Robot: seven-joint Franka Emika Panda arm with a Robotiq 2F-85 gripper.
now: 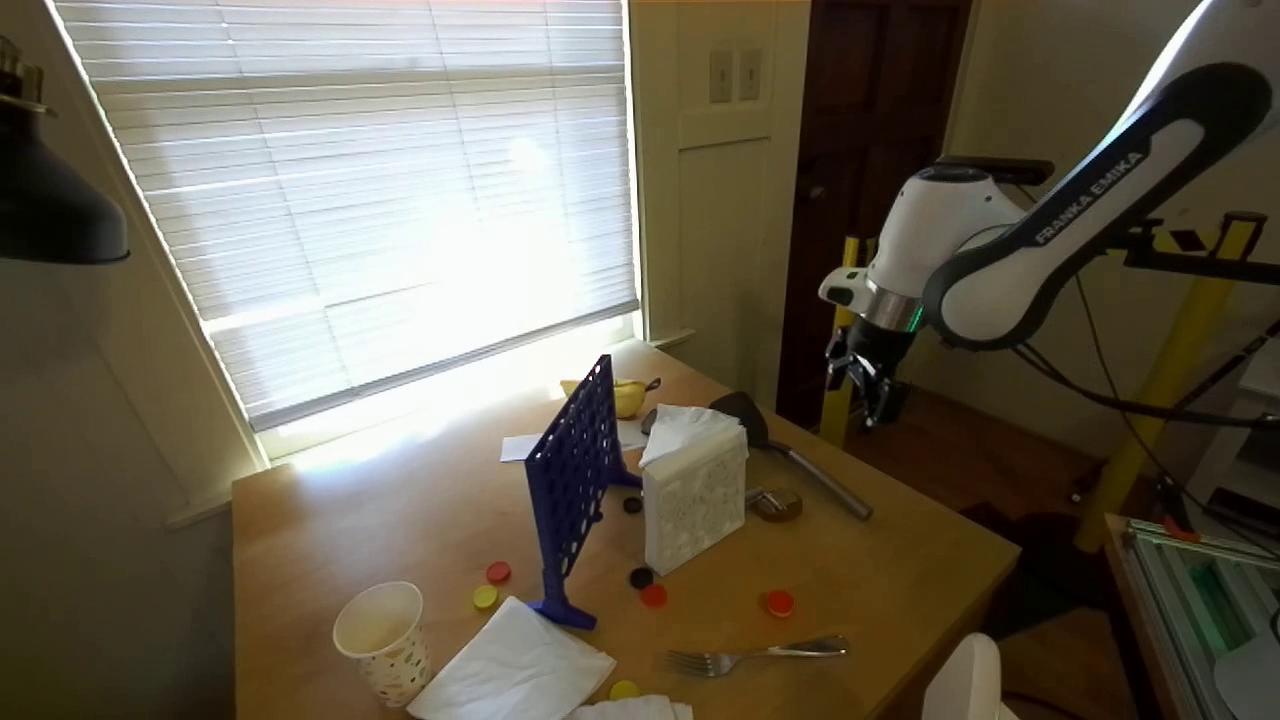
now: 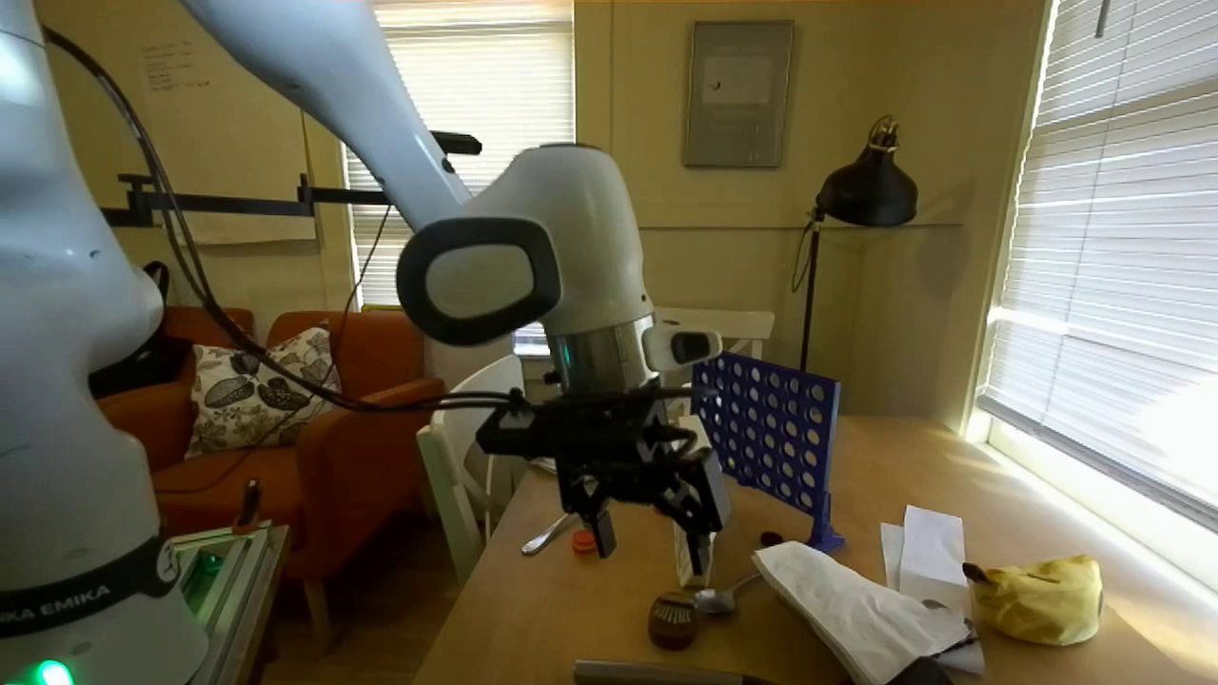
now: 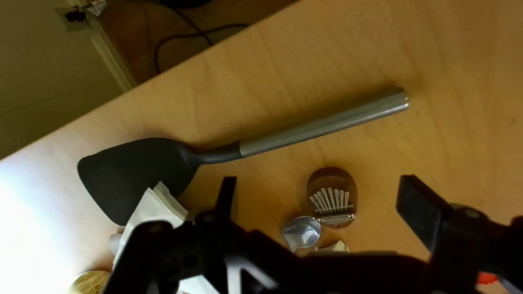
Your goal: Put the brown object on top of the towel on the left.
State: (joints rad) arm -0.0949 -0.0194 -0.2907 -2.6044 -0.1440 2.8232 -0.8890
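Picking step in hand, by my judgement: my gripper (image 2: 652,550) hangs spread wide, holding nothing.

I take the white towel (image 1: 515,660), bottom left of centre in an exterior view, as the goal, though I can't be certain; the brown object (image 3: 332,198), a thumb piano, lies below and right of centre in the wrist view, a spoon bowl (image 3: 302,233) at its lower left. Next I should centre on the piano, descend and close clear of the spoon bowl.
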